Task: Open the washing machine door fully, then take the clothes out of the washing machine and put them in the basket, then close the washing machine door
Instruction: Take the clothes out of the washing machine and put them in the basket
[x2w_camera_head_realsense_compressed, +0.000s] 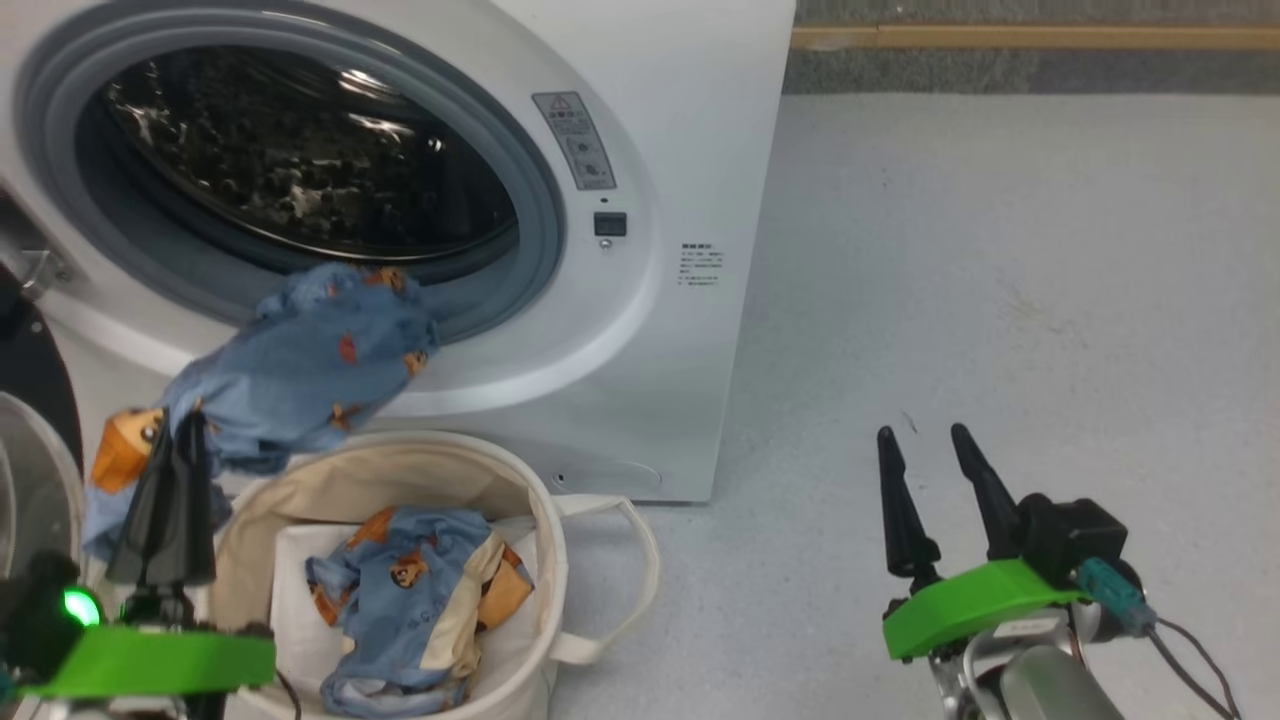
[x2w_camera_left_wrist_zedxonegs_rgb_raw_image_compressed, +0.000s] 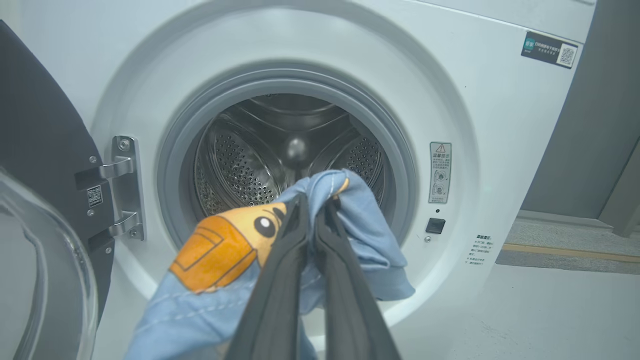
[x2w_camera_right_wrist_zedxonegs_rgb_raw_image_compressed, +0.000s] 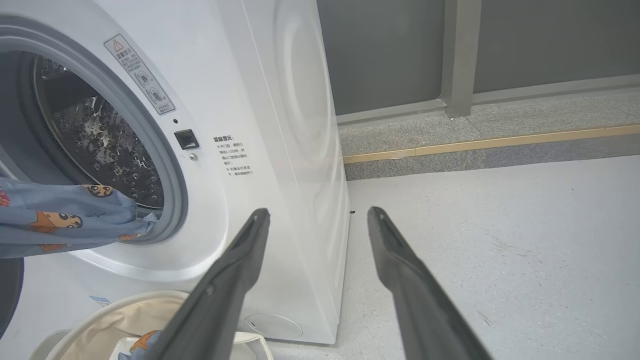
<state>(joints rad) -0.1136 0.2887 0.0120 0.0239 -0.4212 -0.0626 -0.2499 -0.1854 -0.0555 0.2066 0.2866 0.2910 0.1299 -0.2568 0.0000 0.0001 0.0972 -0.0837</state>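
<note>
Blue printed garment (x2w_camera_head_realsense_compressed: 300, 370) is hanging from the left gripper's (x2w_camera_head_realsense_compressed: 180, 425) tightly pinched fingers, its far end lying in the washing machine (x2w_camera_head_realsense_compressed: 680, 380) mouth — risking a snag there, or a drop left of the basket (x2w_camera_head_realsense_compressed: 420, 475) — while the right gripper (x2w_camera_head_realsense_compressed: 922, 432) is hovering wide open, empty

The basket (x2w_camera_head_realsense_compressed: 470, 460) was set on the floor (x2w_camera_head_realsense_compressed: 1000, 300) before the washing machine (x2w_camera_head_realsense_compressed: 680, 150), one garment (x2w_camera_head_realsense_compressed: 400, 590) laid in it. A second garment (x2w_camera_head_realsense_compressed: 310, 370) was draped from the drum (x2w_camera_head_realsense_compressed: 300, 150) above it, right of the door (x2w_camera_head_realsense_compressed: 35, 380).
</note>
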